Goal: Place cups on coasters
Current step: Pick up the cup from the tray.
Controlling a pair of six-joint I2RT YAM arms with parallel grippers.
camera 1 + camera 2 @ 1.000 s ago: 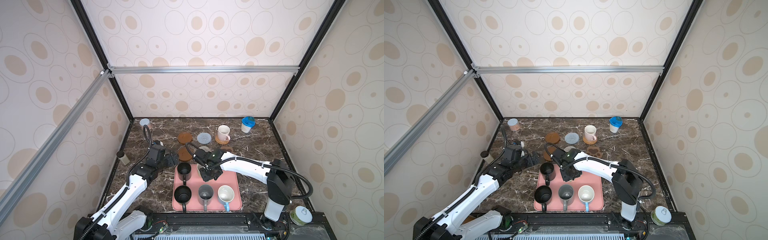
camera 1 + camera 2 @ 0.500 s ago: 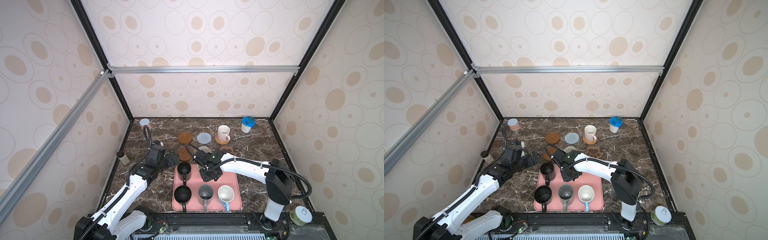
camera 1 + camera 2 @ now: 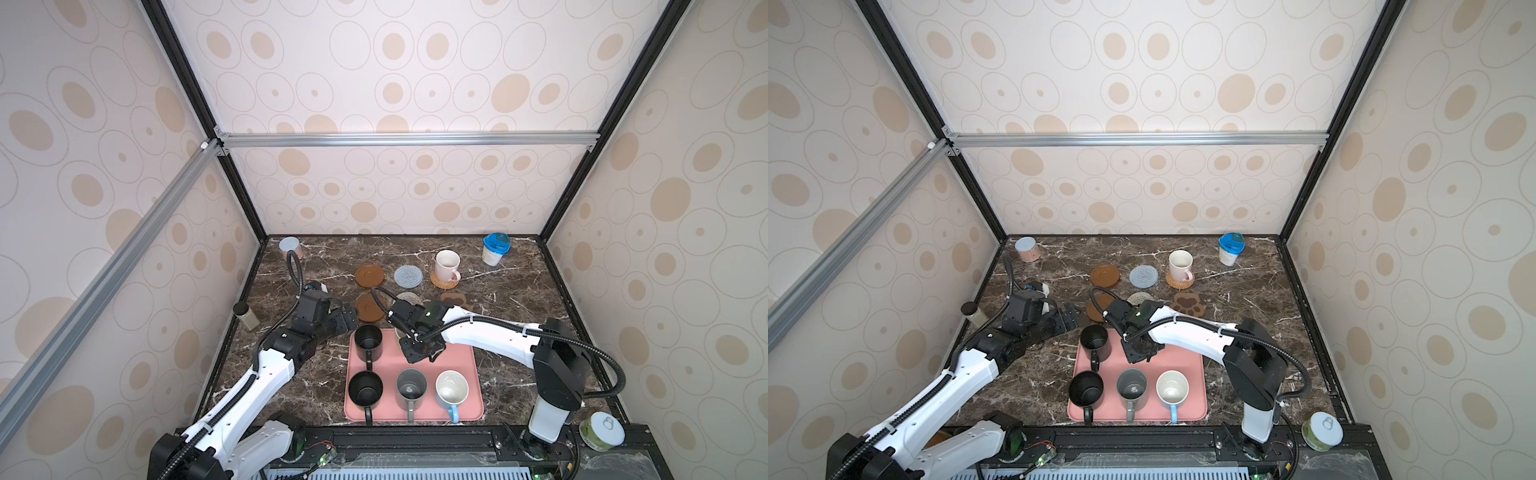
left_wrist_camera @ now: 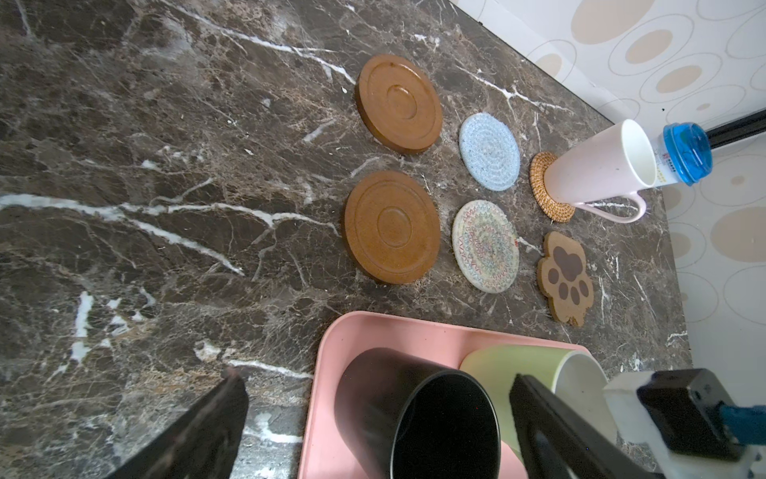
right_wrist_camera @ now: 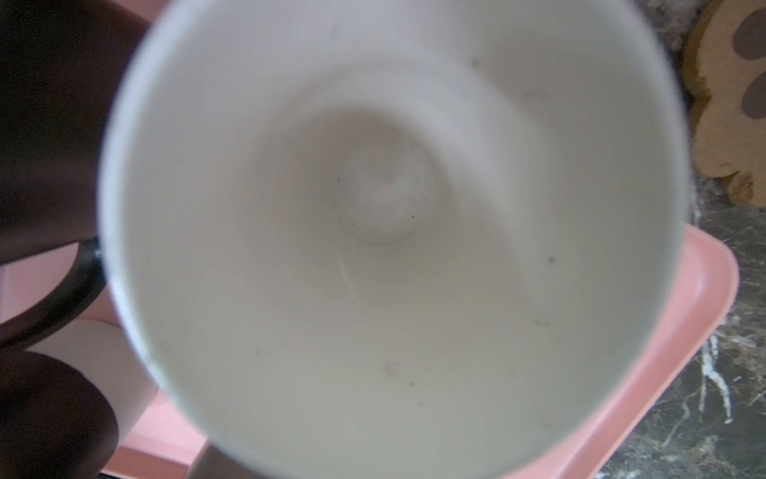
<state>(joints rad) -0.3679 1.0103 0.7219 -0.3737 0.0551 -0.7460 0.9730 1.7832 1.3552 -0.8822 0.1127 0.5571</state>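
Observation:
On the pink tray (image 3: 457, 361) stand two black cups (image 3: 368, 338) (image 3: 365, 388), a grey cup (image 3: 411, 388) and a light blue cup (image 3: 451, 387). My right gripper (image 3: 417, 353) is shut on the pale green cup (image 4: 510, 365) at the tray's far edge. Its white inside (image 5: 389, 207) fills the right wrist view and hides the fingers. My left gripper (image 3: 347, 322) stands open beside the far black cup (image 4: 414, 414). A pale pink cup (image 3: 447, 265) sits on the orange rattan coaster (image 3: 444, 282). Two brown discs (image 3: 369, 274) (image 3: 370, 308), the blue-grey (image 3: 408, 276), whitish (image 4: 485, 246) and paw (image 4: 566, 275) coasters lie bare.
A white tub with a blue lid (image 3: 494, 249) stands at the back right and a pinkish can (image 3: 289, 246) at the back left. A small dark-capped jar (image 3: 246, 316) is by the left wall. A green tin (image 3: 601, 430) sits off the table's front right.
My right gripper has shut at the pale green cup, its arm shifting slightly. The left arm has stayed still and open.

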